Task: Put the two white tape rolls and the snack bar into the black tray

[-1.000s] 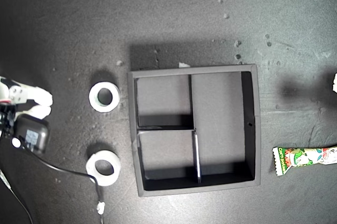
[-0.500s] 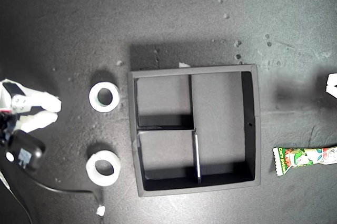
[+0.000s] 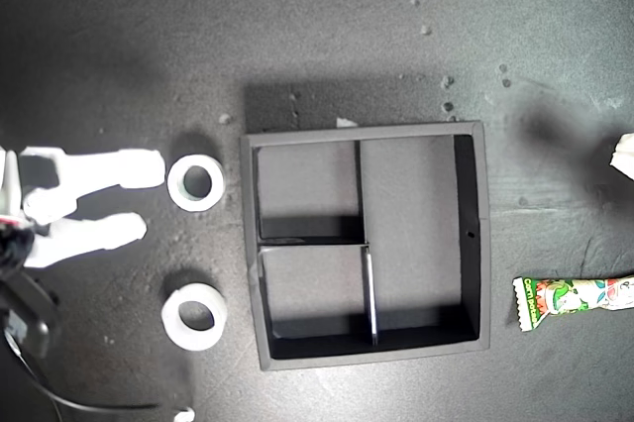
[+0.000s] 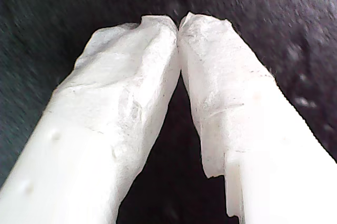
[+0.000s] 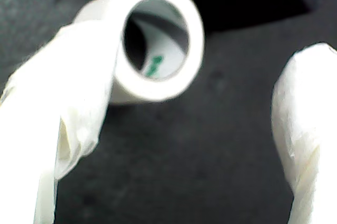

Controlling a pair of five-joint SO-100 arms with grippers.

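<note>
Overhead, my second gripper [image 3: 139, 199] is spreading wide just short of one tape roll [image 3: 196, 182]; second roll [image 3: 195, 316] beside, black tray [image 3: 366, 133] beyond, one snack bar [image 3: 575, 297] farther. Second wrist: straddle the roll [image 5: 158, 37] before closing. First wrist: my first gripper [image 4: 178, 24] is pinched together, empty.

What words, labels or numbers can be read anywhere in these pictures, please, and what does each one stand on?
Snack bar wrapper: it carries print, but too small to read in the exterior view.
Inside the tape roll at my second gripper: a green mark, too blurred to read.
Black tray, the other tape roll: no text seen.
</note>
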